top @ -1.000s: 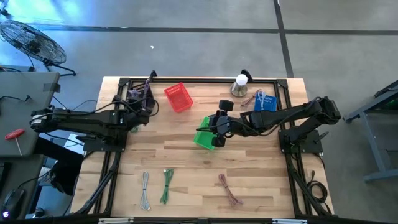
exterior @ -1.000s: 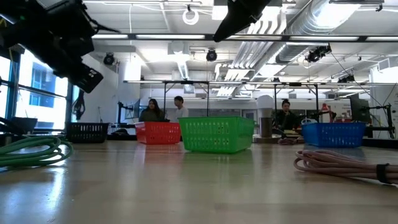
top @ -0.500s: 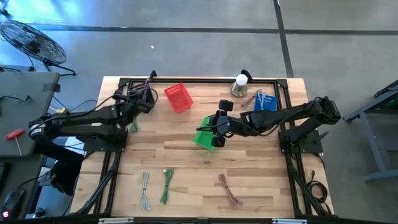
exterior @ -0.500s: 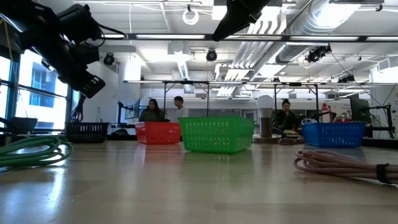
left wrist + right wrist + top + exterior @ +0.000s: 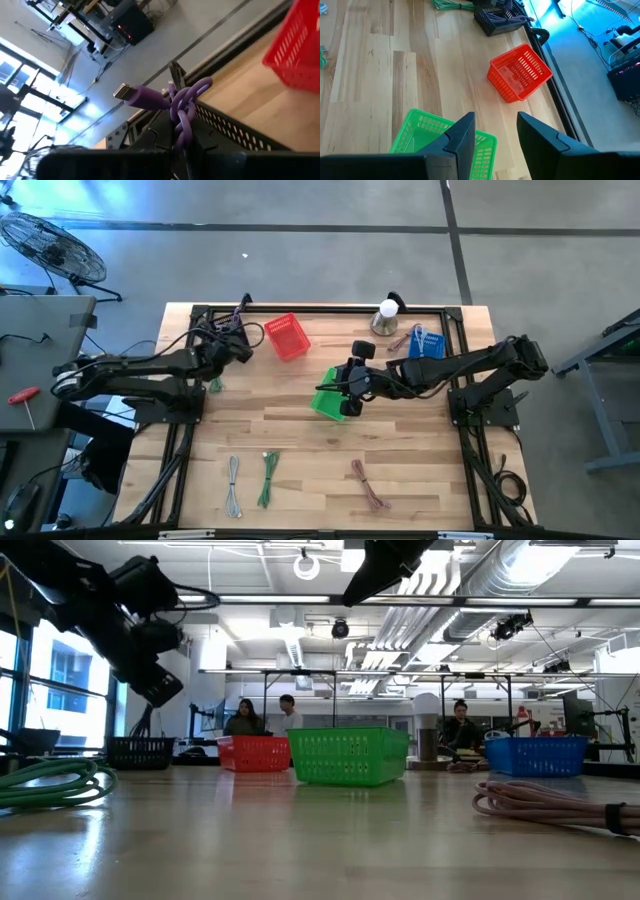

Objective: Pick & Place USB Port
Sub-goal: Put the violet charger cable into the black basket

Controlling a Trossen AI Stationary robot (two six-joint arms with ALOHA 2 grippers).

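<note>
One purple USB cable point(image 5: 182, 102) in the left claw point(image 5: 238, 340), beside red basket point(image 5: 287, 336).

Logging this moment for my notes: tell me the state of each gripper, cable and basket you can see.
left gripper: shut on purple cable, raised
purple cable: held, bunched, plug free
right gripper: open, empty, above green basket
green basket: on table, at an angle
red basket: on table, empty
blue basket: on table

A wooden table point(image 5: 300, 440) is carrying red point(image 5: 286, 337), green point(image 5: 330, 395), blue point(image 5: 426, 344) and black point(image 5: 497, 20) baskets, a metal cylinder with a white top, and grey point(image 5: 233, 485), green point(image 5: 267, 478) and pink point(image 5: 369, 484) cables near the front.
</note>
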